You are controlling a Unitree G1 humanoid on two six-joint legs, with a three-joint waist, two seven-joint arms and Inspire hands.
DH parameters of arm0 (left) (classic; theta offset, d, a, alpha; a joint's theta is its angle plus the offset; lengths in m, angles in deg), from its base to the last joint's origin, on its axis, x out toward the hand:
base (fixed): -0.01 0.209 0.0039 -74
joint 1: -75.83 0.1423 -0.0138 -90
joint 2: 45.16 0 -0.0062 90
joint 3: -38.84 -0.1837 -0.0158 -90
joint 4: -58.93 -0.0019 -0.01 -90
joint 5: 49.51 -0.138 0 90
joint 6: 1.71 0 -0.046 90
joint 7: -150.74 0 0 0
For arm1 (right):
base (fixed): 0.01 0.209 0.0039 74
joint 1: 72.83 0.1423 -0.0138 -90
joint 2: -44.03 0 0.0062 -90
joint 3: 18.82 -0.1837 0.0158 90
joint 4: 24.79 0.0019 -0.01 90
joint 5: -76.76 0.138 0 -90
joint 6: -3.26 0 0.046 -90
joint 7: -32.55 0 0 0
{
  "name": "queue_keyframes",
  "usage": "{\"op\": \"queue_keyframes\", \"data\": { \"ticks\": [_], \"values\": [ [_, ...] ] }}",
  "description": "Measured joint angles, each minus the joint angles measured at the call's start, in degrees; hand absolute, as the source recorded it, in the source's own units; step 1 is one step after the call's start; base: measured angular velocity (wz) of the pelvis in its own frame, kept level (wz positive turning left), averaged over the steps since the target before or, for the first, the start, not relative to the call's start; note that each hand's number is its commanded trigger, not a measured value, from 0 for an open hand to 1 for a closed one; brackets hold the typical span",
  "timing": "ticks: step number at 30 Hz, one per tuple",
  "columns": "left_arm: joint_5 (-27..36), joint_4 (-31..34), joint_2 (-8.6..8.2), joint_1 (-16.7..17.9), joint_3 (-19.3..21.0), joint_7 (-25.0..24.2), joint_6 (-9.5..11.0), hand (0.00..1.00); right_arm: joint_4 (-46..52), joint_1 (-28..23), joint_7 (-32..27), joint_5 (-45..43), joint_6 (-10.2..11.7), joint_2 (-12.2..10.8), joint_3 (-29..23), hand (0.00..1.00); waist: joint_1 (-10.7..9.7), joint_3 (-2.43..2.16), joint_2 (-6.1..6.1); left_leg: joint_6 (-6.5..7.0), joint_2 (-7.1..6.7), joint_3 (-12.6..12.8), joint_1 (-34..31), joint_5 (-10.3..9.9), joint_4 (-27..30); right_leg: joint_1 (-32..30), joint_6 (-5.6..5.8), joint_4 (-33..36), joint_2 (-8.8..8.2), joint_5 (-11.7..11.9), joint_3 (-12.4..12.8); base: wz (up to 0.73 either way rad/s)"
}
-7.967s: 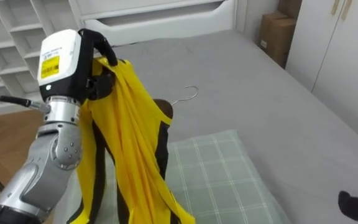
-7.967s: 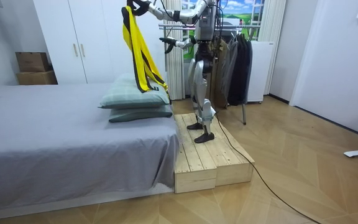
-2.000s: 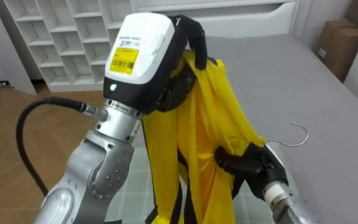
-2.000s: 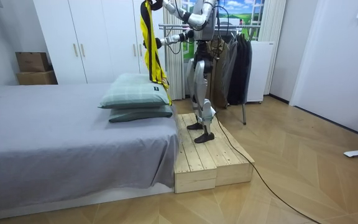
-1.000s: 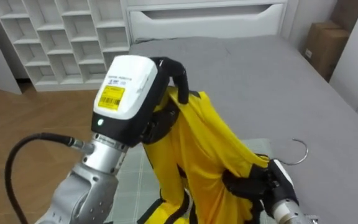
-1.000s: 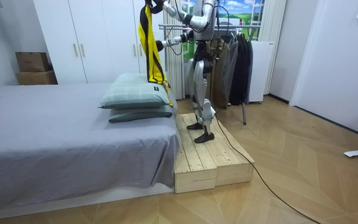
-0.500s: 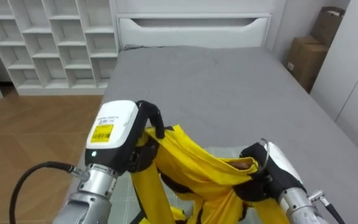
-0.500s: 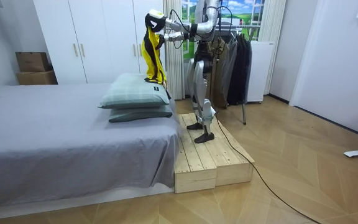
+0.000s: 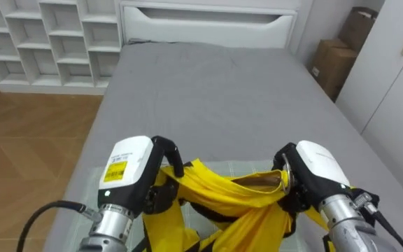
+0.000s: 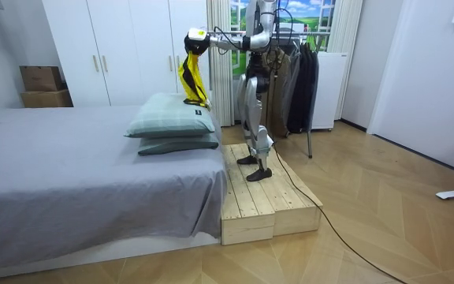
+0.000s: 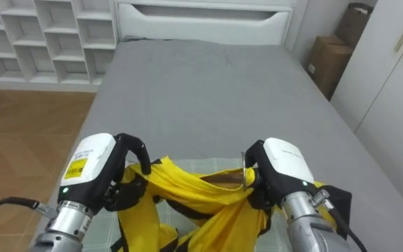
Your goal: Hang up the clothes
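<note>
Lowered from overhead: left hand, brought level with right hand, fingers of both curled round the yellow garment (image 9: 222, 192).
Garment is stretched between both hands above the pillow (image 10: 168, 118) at the bed (image 9: 208, 91) end; wooden hanger (image 9: 261, 181) is lodged inside. Risk judged: hanger tipped out if either grasp is slackened.

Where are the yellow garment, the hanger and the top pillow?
yellow garment (image 9: 219, 184): left eye view, on its stretched upper fold.
hanger (image 9: 261, 180): left eye view, brown wooden part inside the cloth.
top pillow (image 10: 164, 118): room view, its checked upper face.
</note>
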Motion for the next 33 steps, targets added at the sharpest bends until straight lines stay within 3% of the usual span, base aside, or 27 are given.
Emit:
{"op": "queue_keyframes", "data": {
  "ticks": [4,5,6,13,18,33],
  "values": [
    [1.3,-1.7,-0.15,0.0,-0.3,-0.4,0.0,1.00,0.7,0.0,1.2,-0.1,0.0,0.2,0.0,1.00,0.0,0.01,0.00,0.00,-0.04,-0.1,0.0,0.0,0.0,0.0,0.00,-0.1,0.00,0.0,0.6,0.00],
    [1.8,-2.2,-0.17,0.1,-0.3,-0.5,-0.1,0.74,1.0,0.0,2.0,-0.1,0.0,0.2,0.0,1.00,-0.2,0.01,0.01,0.00,-0.03,-0.1,0.0,0.0,-0.1,0.0,0.00,-0.1,0.02,0.0,0.6,0.00],
    [2.2,-2.4,-0.19,0.2,-0.3,-0.6,-0.1,0.00,1.1,0.0,2.4,-0.1,0.0,0.3,0.0,1.00,-0.2,0.01,0.01,0.00,-0.02,-0.1,0.0,0.0,-0.1,0.0,0.00,-0.1,0.04,0.0,0.6,0.00],
    [2.3,-5.3,-0.58,2.3,-1.7,-0.6,-0.7,0.00,2.6,-0.2,5.8,0.5,-1.1,0.9,-0.1,1.00,-1.1,0.36,0.71,0.00,0.03,0.0,-0.1,0.0,-0.4,-0.3,-0.03,0.2,0.19,0.0,0.5,0.00],
    [2.3,-5.3,-1.29,2.5,-2.0,-0.6,-1.0,0.00,3.5,-0.3,7.0,1.3,-1.3,0.8,-0.4,1.00,-0.9,0.30,0.83,0.00,0.05,0.0,-0.7,0.0,-0.2,-0.8,-0.14,0.3,0.22,0.1,0.5,0.00],
    [7.9,-5.1,-1.04,3.5,-2.6,-0.6,-0.9,0.00,3.4,-3.3,6.9,4.5,-1.3,0.5,-0.3,1.00,-0.5,0.25,0.86,0.00,0.03,-0.1,-0.7,0.0,-0.1,-0.7,-0.11,0.2,0.20,0.1,0.5,0.00]
  ]
}}
